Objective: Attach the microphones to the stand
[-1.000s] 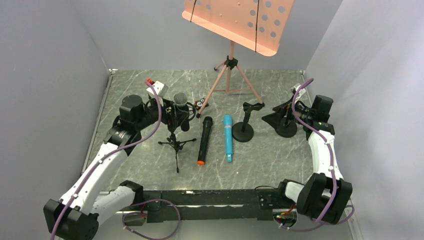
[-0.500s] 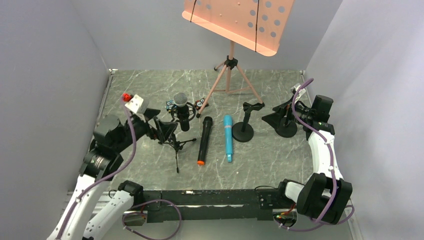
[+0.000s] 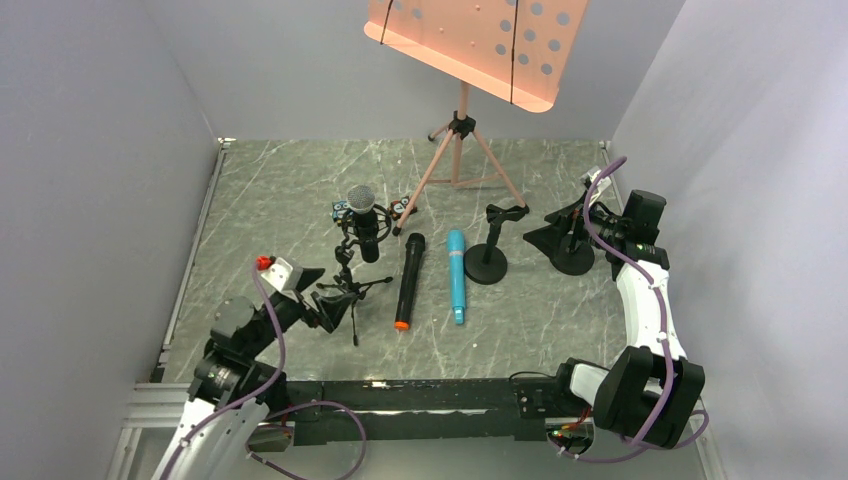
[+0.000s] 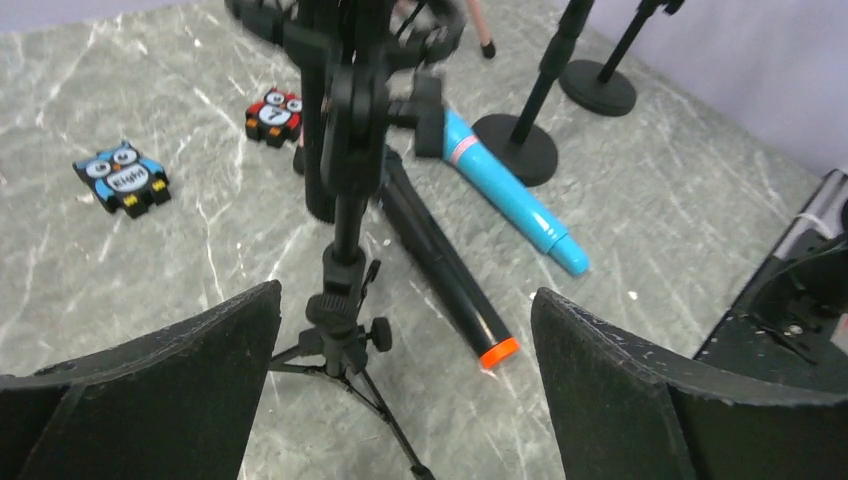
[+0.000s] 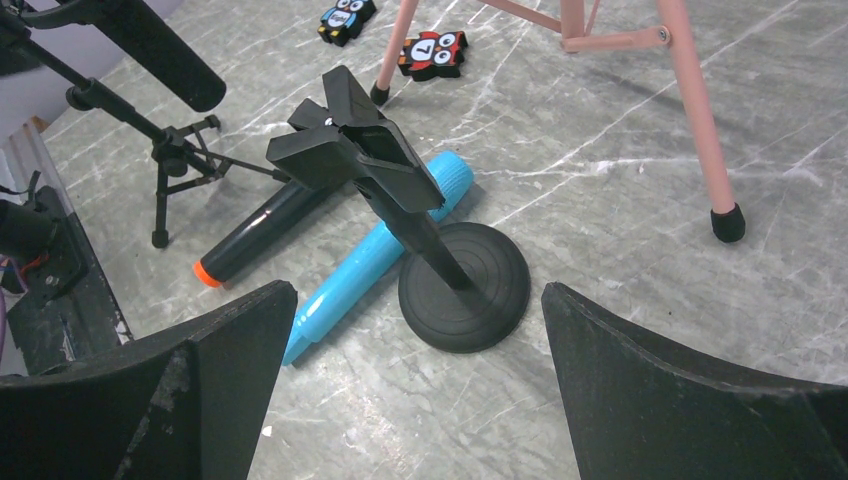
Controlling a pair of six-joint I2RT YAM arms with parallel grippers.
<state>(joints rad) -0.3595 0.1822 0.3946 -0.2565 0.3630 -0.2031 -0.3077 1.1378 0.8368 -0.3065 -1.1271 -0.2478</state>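
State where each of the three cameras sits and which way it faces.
Top: above and behind the bases, looking down on the table; left arm and right arm show.
Left wrist: on the left arm, facing the tripod stand; open left claw shows.
Right wrist: on the right arm, facing the round-base stand; open right claw shows.
Shared: both wrist views show the turquoise microphone.

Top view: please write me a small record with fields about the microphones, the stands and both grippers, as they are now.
mounted: silver-mesh microphone, clipped in the tripod stand
lying flat, unmounted: black microphone with orange cap; turquoise microphone; roughly parallel
free stands: round-base clip stand, clip empty; second round-base stand, top partly hidden
left gripper: open, empty, facing the tripod stand
right gripper: open, empty, facing the clip stand
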